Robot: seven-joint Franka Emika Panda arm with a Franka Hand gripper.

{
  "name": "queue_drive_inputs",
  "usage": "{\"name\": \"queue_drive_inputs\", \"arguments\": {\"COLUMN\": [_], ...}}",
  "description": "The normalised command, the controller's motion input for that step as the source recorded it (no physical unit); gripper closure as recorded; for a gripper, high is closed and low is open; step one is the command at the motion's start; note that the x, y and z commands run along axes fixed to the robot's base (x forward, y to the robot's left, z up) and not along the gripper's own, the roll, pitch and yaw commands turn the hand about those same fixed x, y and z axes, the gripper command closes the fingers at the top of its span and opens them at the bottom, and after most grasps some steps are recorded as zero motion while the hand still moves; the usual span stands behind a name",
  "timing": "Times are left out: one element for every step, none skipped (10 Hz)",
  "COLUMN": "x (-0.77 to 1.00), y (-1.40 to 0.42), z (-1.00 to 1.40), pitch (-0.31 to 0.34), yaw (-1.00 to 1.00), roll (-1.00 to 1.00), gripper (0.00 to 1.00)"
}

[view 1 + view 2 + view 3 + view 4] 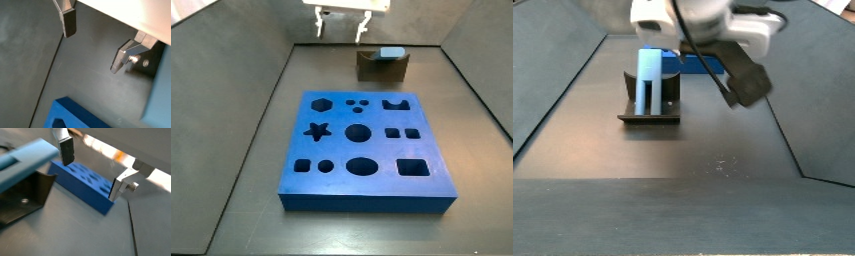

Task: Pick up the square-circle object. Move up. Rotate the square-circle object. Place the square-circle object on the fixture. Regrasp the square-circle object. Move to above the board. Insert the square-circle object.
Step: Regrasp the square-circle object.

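Note:
The square-circle object, a light blue-grey peg, rests in the notch of the dark fixture at the far end of the floor. It also shows in a side view on the fixture and in a wrist view over the fixture. My gripper hangs open and empty above the far end, left of the fixture and apart from the peg. Its fingers show with only floor between them. The blue board with dark shaped holes lies mid-floor.
Dark grey walls ring the floor on the sides. The board's corner shows in a wrist view and its long side in a wrist view. The arm's white wrist hangs above the floor past the board's far end.

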Motion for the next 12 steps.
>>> {"name": "queue_drive_inputs", "arguments": {"x": [-0.11, -0.09, -0.07, -0.06, -0.05, -0.04, -0.04, -0.05, -0.05, -0.05, -0.05, -0.05], "y": [-0.87, -0.67, -0.48, -0.20, -0.05, -0.03, -0.04, -0.03, -0.02, -0.02, -0.01, -0.01], "z": [-0.08, -0.04, -0.01, 0.00, 0.01, 0.01, 0.00, 0.01, 0.01, 0.01, 0.01, 0.00], "pitch": [-0.120, -0.143, -0.164, -0.189, -0.206, -0.222, -0.235, -0.250, -0.258, -0.262, -0.258, -0.249], "yaw": [-0.90, -0.90, -0.90, -0.90, -0.91, -0.92, -0.91, -0.91, -0.92, -0.93, -0.93, -0.94], "roll": [1.00, 1.00, 1.00, 1.00, 1.00, 1.00, 1.00, 1.00, 1.00, 1.00, 1.00, 1.00], "gripper": [0.00, 0.00, 0.00, 0.00, 0.00, 0.00, 0.00, 0.00, 0.00, 0.00, 0.00, 0.00]}}
